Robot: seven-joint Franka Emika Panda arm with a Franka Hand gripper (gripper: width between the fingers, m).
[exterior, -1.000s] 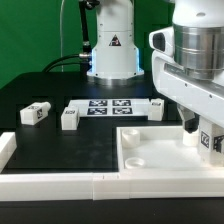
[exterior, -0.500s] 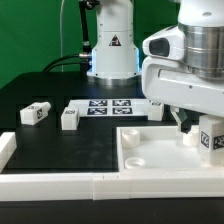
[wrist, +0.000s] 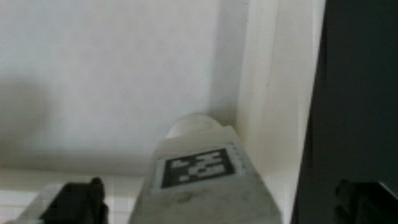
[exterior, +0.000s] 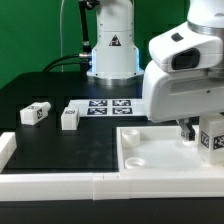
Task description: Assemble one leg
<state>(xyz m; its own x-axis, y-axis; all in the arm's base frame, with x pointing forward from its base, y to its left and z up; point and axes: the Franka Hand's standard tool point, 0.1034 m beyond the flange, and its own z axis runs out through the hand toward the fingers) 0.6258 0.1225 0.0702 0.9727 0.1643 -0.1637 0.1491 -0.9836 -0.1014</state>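
The leg [exterior: 212,138], a small white block with a marker tag, stands upright at the near right corner of the large white square panel [exterior: 150,150]. My gripper [exterior: 201,133] reaches down around it from above. In the wrist view the leg [wrist: 199,165] sits between my two dark fingers [wrist: 75,202], with the gripper [wrist: 217,208] wide open. The panel's white surface lies behind it. Two look-alike legs [exterior: 35,113] [exterior: 69,118] lie on the black table at the exterior view's left.
The marker board [exterior: 108,106] lies flat behind the panel. A white rail [exterior: 60,185] runs along the front edge, with a short white piece [exterior: 5,148] at the left. The robot base [exterior: 112,45] stands at the back.
The wrist and hand have turned over the leg and now cover more of the view behind. The leg has stayed at the same corner of the panel.
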